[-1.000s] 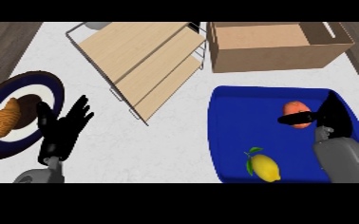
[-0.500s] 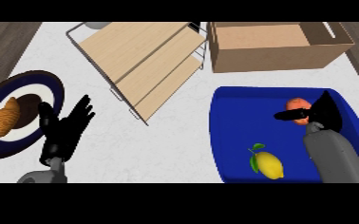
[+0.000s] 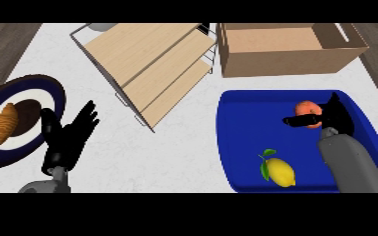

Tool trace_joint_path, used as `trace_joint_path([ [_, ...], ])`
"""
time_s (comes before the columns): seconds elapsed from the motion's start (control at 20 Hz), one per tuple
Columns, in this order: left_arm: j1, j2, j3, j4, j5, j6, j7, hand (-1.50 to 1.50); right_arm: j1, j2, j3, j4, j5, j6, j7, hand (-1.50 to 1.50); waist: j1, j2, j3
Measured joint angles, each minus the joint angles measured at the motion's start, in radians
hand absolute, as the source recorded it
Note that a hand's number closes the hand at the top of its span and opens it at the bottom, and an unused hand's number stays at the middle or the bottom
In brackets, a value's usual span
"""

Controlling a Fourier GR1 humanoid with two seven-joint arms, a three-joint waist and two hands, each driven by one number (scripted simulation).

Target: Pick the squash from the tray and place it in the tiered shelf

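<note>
An orange-red squash (image 3: pixel 308 108) lies in the far right part of the blue tray (image 3: pixel 240 130). My right hand (image 3: pixel 334 118) is right against it, open: the thumb (image 3: pixel 300 122) reaches across just below the squash and the fingers stand along its right side, hiding part of it. The tiered shelf (image 3: pixel 151 67), wooden boards in a wire frame, sits to the left of the tray at the counter's back. My left hand (image 3: pixel 70 137) rests open at the lower left, fingers up, holding nothing.
A yellow lemon (image 3: pixel 280 172) with a green leaf lies in the tray's near part. An open cardboard box (image 3: pixel 288 55) stands behind the tray. A dark blue plate (image 3: pixel 37 87) with brown baked goods sits at the left edge.
My right hand has slid up and a little left along the tray, closing in on the squash. The squash, lemon and left hand have stayed put.
</note>
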State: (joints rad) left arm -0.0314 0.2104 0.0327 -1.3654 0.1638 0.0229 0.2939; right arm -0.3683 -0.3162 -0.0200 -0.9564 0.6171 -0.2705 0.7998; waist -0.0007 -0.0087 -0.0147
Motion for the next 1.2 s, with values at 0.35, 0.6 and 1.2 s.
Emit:
trace_joint_path([
  [0.35, -0.011, -0.008, -0.005, -0.003, -0.008, -0.006, 0.009, 0.00, -0.011, 0.050, 0.088, -0.036, 0.011, 0.057, -0.149, 1.50, 0.011, 0.001, 0.002],
  [0.6, -0.039, -0.015, -0.041, -0.001, -0.015, -0.035, 0.014, 0.00, -0.083, 0.183, 0.375, -0.121, 0.052, 0.259, -0.380, 1.50, 0.123, 0.007, 0.006],
  [1.2, -0.004, -0.003, 0.016, 0.020, -0.004, -0.004, 0.001, 0.00, -0.093, 0.243, 0.664, -0.752, -0.061, 0.566, -0.595, 1.50, -0.007, -0.009, 0.013],
])
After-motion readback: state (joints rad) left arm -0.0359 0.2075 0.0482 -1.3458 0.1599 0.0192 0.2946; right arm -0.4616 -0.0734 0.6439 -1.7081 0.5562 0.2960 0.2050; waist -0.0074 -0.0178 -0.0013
